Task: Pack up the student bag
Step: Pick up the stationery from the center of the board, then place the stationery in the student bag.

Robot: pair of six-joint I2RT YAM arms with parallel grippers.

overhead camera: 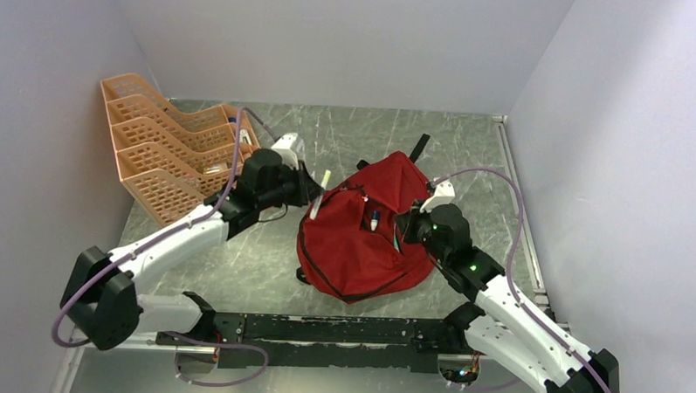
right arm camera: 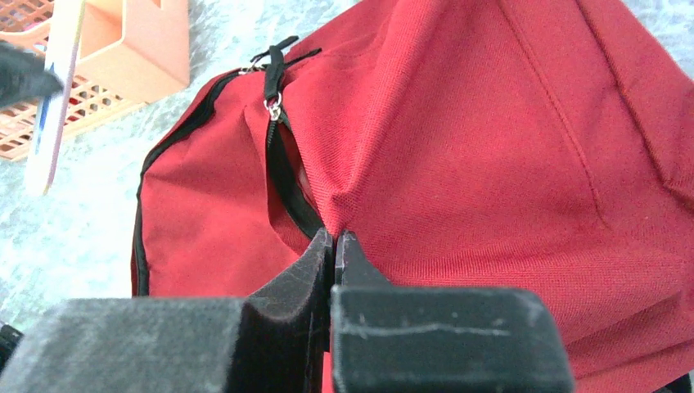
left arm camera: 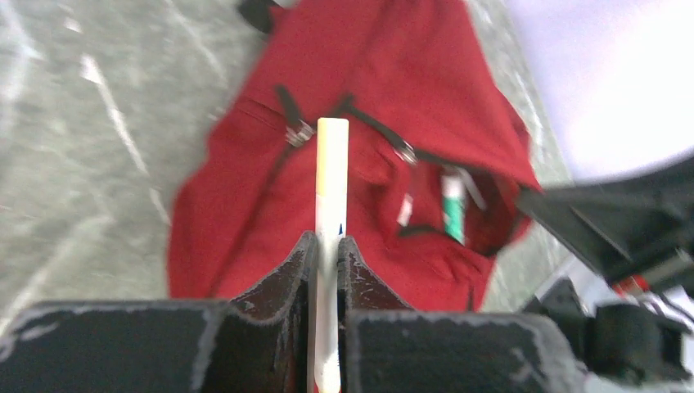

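Note:
The student bag [overhead camera: 360,249], a soft red backpack with black zippers, lies in the middle of the table. Its front pocket [left arm camera: 434,213] gapes open, with a green and white pen [left arm camera: 452,209] standing inside. My left gripper [overhead camera: 312,188] hovers just left of the bag, shut on a white pen with a pale yellow end [left arm camera: 331,180] that points up and to the back. My right gripper [right arm camera: 334,236] is shut on a fold of red fabric at the pocket's zipper edge [right arm camera: 282,172], holding it up. The white pen [right arm camera: 51,106] also shows at the far left of the right wrist view.
An orange plastic tray rack [overhead camera: 167,151] stands at the back left, close behind my left arm. Grey walls close in the table on three sides. A black strap [overhead camera: 420,147] of the bag sticks out toward the back.

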